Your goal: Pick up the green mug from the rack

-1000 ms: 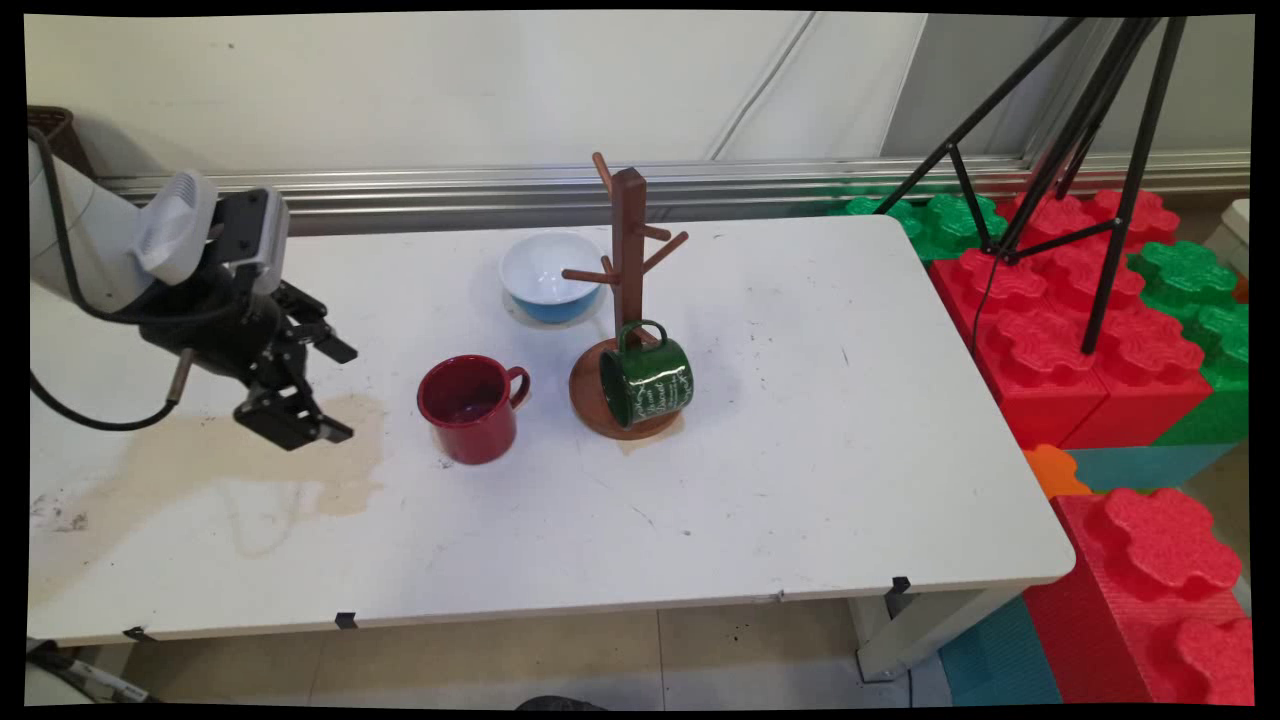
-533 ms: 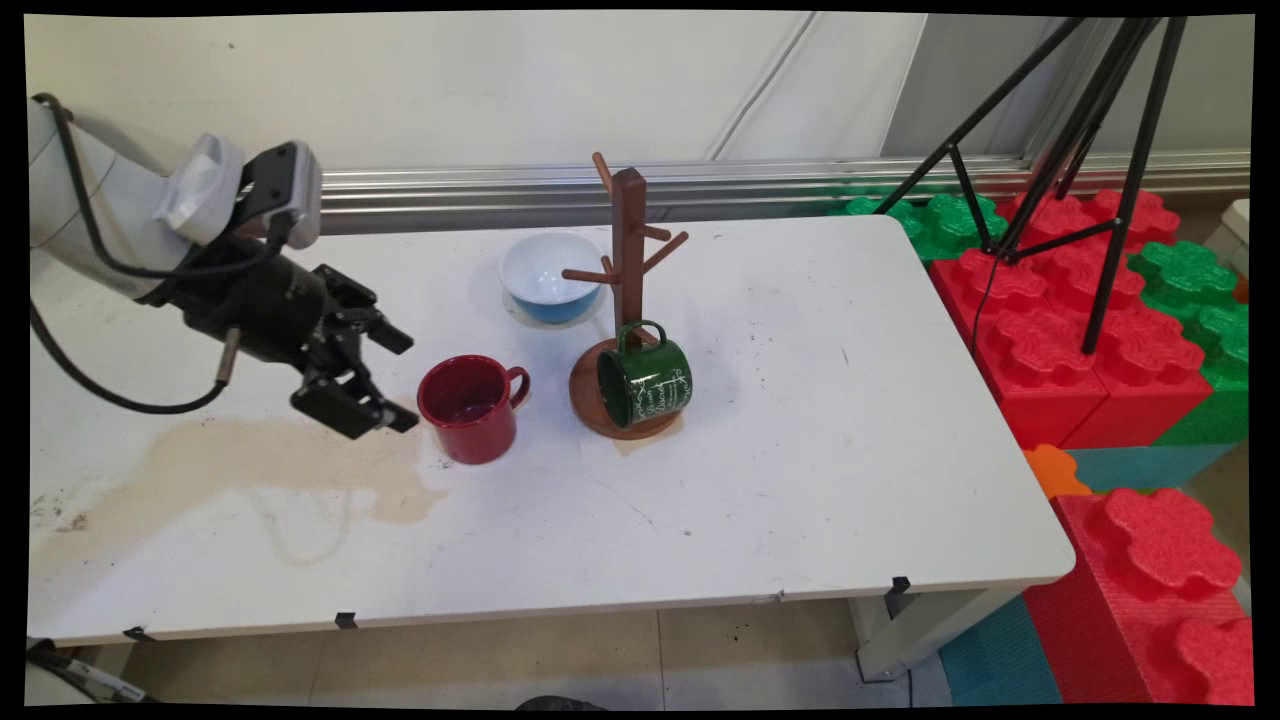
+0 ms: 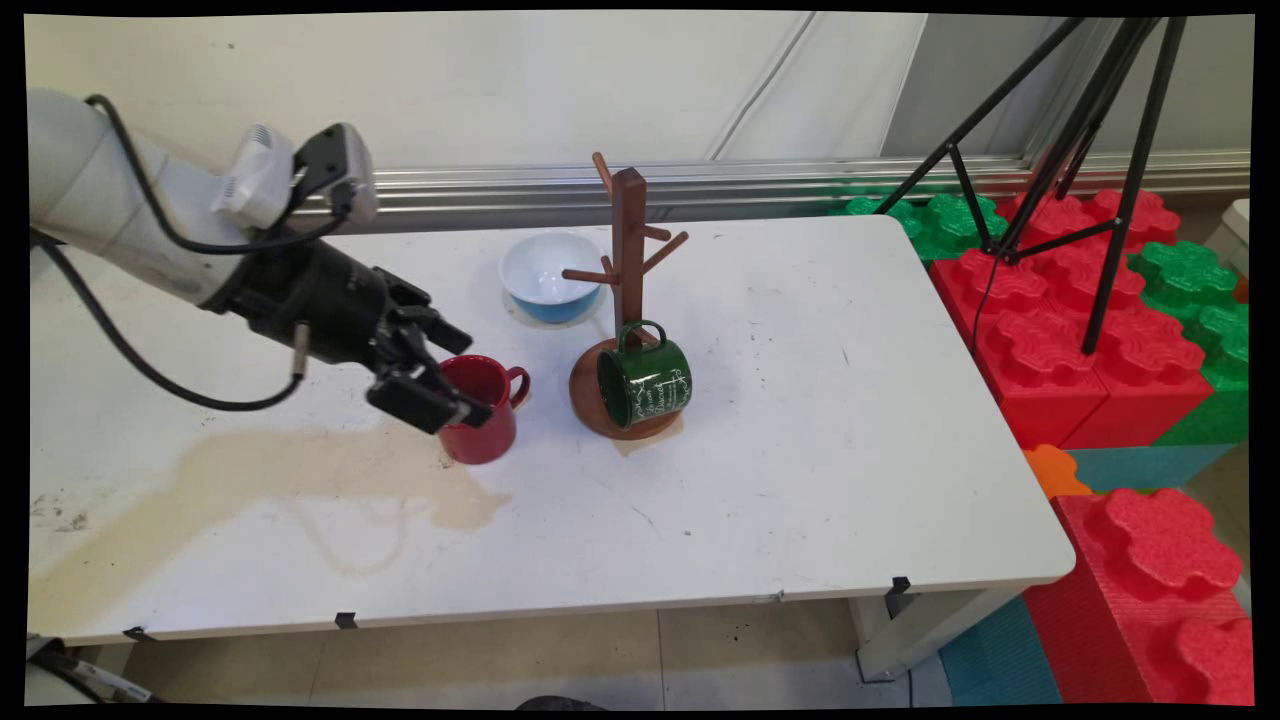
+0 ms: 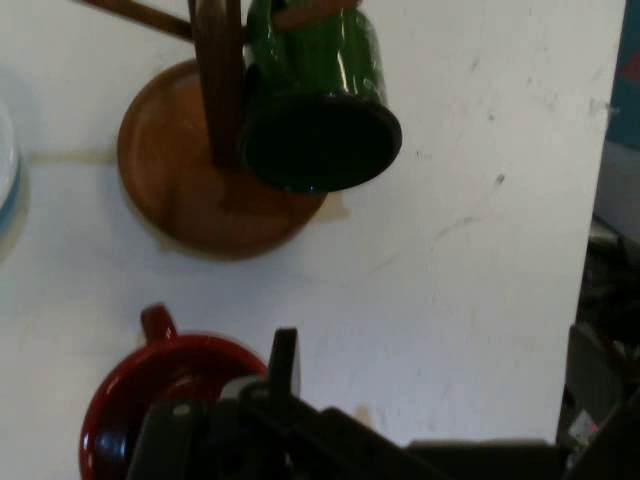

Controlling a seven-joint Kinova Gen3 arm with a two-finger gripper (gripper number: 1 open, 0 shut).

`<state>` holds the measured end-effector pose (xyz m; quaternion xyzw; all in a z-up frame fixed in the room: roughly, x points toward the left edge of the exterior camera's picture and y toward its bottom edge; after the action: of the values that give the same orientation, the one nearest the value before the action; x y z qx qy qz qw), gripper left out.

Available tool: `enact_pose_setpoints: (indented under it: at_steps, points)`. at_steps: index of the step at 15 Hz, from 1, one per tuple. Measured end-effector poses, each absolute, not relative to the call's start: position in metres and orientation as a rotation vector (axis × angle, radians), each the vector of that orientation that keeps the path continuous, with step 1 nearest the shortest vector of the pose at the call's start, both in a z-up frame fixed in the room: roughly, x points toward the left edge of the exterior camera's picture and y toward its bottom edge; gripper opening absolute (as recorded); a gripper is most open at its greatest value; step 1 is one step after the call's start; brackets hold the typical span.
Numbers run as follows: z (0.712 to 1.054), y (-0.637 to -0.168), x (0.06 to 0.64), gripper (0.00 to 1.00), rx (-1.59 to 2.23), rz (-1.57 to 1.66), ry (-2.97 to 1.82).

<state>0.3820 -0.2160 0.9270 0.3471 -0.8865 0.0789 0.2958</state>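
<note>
Gripper with jaws spread over the near-left rim of red mug, mid-bench, green mug hanging on wooden mug tree beside it, bowl behind.

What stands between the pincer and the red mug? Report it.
Nothing visible. The open pincer is right at the red mug, overlapping its left rim in the main view. The rack and green mug stand beyond it, to the right.

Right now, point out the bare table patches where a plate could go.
Free: the wide white tabletop right of the wooden mug tree, and the front strip. Crowded: red enamel mug, hanging green mug, white-and-blue bowl, black gripper over the red mug.
</note>
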Motion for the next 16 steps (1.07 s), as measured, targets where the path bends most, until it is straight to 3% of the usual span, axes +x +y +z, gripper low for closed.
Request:
enact_pose_setpoints:
  at_steps: [16]
  points:
    - [0.873,-0.240,0.316,1.00,1.158,0.209,-2.153]
